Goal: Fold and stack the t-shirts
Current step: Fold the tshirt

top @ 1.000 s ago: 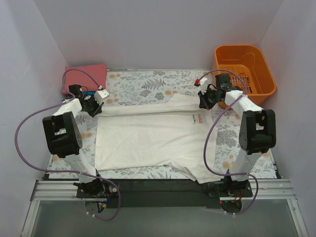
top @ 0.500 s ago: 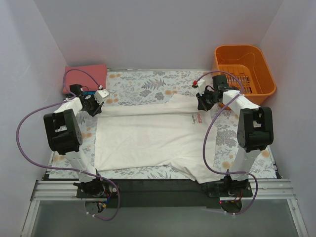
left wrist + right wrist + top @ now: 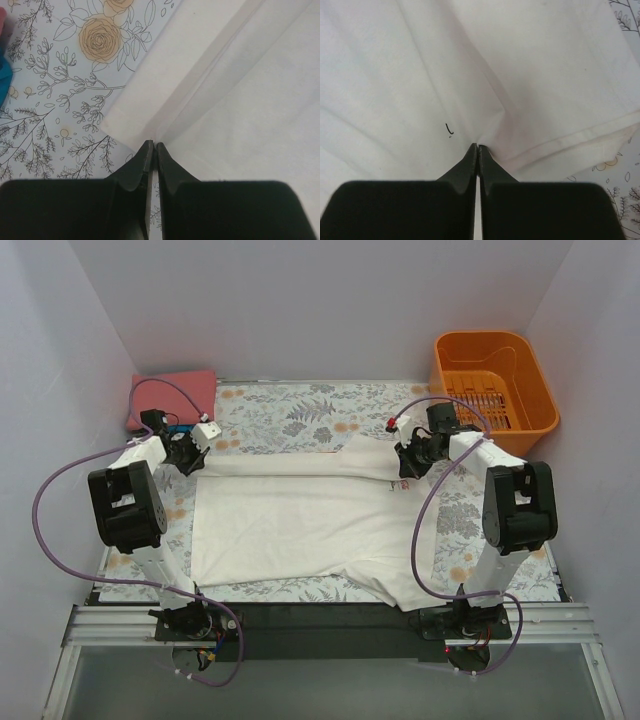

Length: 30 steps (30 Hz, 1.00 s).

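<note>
The white t-shirt [image 3: 300, 515] lies spread face down across the floral cover, its far strip folded toward me. My left gripper [image 3: 197, 462] is shut on the shirt's far left corner; in the left wrist view the closed tips [image 3: 153, 145] pinch the fold edge of the white cloth [image 3: 240, 90]. My right gripper [image 3: 403, 466] is shut on the shirt's far right part, the tips [image 3: 478, 146] pinching bunched white cloth [image 3: 420, 75]. A salmon-red shirt [image 3: 172, 396] lies folded at the back left, with a blue one [image 3: 178, 427] under its near edge, also a blue sliver [image 3: 4, 82].
An orange basket [image 3: 493, 378] stands at the back right corner, close behind my right arm. The floral table cover [image 3: 290, 410] shows beyond the shirt and along both sides. White walls close in the table on three sides.
My right gripper has moved left and toward me, dragging the shirt's far right edge over so the small red print is partly covered. My left gripper has barely moved.
</note>
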{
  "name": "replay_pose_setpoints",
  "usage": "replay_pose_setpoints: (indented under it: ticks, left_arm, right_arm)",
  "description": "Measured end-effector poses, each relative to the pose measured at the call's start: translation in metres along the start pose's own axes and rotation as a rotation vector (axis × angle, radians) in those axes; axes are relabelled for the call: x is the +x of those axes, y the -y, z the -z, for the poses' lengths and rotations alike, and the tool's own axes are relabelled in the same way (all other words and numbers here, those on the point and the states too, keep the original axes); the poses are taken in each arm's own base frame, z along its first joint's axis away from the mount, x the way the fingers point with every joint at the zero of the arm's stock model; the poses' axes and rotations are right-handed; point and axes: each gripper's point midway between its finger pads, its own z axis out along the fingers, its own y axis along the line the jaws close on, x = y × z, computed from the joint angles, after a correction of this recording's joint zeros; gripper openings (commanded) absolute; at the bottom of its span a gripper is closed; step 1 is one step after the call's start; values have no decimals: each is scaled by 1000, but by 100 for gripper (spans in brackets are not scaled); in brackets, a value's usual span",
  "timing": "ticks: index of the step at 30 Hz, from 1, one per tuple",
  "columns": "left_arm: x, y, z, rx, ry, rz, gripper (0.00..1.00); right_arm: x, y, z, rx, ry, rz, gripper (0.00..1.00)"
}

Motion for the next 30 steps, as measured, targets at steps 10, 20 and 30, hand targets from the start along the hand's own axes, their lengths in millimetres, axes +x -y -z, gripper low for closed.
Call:
replay_pose_setpoints:
  ticks: [10, 20, 30]
  left_arm:
    - [-38, -15, 19, 10, 51, 80, 45]
    - [-249, 24, -35, 91, 319, 139, 53]
    - [-280, 138, -180, 239, 213, 356, 56]
  right_arm:
    - [4, 5, 0, -2, -43, -36, 51]
    - [-59, 62, 35, 142, 103, -115, 50]
    - [-45, 116, -14, 226, 45, -261, 52]
